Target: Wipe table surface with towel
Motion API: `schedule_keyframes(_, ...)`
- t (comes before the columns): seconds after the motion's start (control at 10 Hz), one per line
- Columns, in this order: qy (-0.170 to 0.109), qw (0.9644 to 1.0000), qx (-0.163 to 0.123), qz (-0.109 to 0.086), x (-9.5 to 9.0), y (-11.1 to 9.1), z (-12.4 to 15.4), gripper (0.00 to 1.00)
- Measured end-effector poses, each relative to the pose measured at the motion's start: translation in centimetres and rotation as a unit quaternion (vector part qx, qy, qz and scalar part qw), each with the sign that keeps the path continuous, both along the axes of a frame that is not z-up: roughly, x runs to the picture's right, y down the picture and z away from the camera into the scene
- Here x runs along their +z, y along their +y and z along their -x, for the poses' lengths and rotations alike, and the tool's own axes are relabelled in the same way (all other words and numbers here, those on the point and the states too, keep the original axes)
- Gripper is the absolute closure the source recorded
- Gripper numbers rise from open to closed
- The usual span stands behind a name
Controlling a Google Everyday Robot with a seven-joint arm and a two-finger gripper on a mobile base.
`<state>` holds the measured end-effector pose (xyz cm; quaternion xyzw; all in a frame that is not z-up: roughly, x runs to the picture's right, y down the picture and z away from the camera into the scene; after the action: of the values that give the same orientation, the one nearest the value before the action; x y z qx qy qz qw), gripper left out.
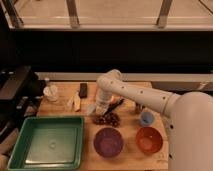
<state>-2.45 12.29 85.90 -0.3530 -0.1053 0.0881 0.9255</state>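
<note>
The two-finger gripper (103, 108) is seen above the middle of the light brown wooden tabletop (129, 123), its fingers drawn fully together. Whether anything is pinched between them cannot be told. The small pale blue-grey cloth towel (92, 108) is found just beside it, on the left as pictured. A dark cluster of grapes (106, 119) is placed just in front, and nearer the camera a round purple bowl (108, 141) is flanked by a round orange bowl (149, 140) and a green plastic tray (45, 145).
</note>
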Motion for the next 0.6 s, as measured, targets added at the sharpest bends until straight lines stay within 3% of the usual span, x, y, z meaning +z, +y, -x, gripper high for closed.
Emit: schedule_keyframes(0.6, -0.019, 0.9990, -0.039, 0.013, 4.4, -2.1, 1.7, 1.00)
